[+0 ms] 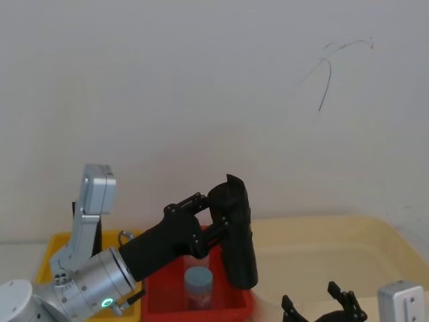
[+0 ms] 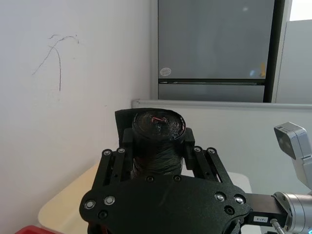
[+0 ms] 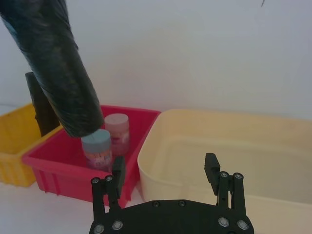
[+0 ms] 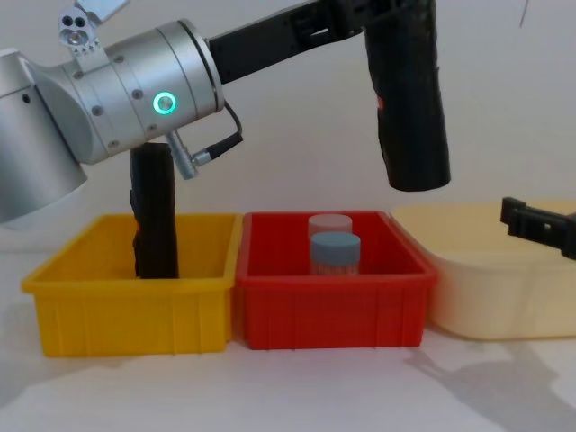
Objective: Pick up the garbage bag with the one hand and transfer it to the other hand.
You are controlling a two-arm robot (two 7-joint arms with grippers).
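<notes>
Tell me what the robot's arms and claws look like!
The left arm is a fat silver tube with a glowing green ring and a looping black cable. The left gripper and right gripper are black, two-fingered, dotted with silver screws.

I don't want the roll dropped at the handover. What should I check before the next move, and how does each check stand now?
1. Left gripper clamped on the garbage bag: ok.
2. Garbage bag lifted clear of the red bin: ok, it hangs above the bin.
3. Free length of bag below the left gripper for a second grip: ok.
4. Right gripper open with nothing between its fingers: ok.
5. Right gripper up at the bag: not ok. It sits low by the cream tub, apart from the bag.
6. How firmly the left gripper holds the bag: cannot tell.
</notes>
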